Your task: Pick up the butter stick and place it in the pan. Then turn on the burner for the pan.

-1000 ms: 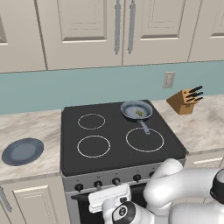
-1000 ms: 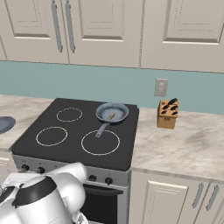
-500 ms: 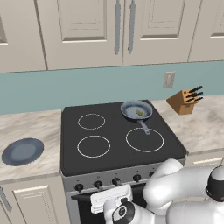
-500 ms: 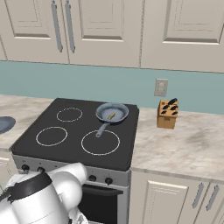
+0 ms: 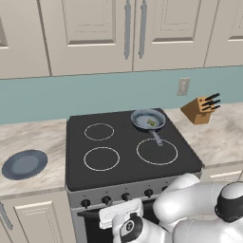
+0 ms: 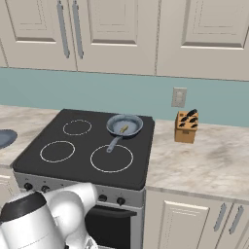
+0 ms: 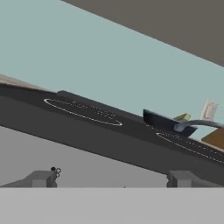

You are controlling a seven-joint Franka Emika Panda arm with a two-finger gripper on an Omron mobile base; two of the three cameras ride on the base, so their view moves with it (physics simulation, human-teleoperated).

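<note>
Butter stick [image 5: 152,123] lies in the pan [image 5: 147,119] already, at the stove's back corner, well beyond and above the gripper [image 7: 113,179]. So the first half looks done; the burner [image 6: 130,132] under the pan is left to switch on. Gripper sits low at the stove front, fingertips [image 7: 41,178] spread wide, nothing between them. The base views look down on the knobs [image 5: 125,197] along the front panel, while the hand view skims the stovetop edge-on, the butter poking above the pan's rim.
</note>
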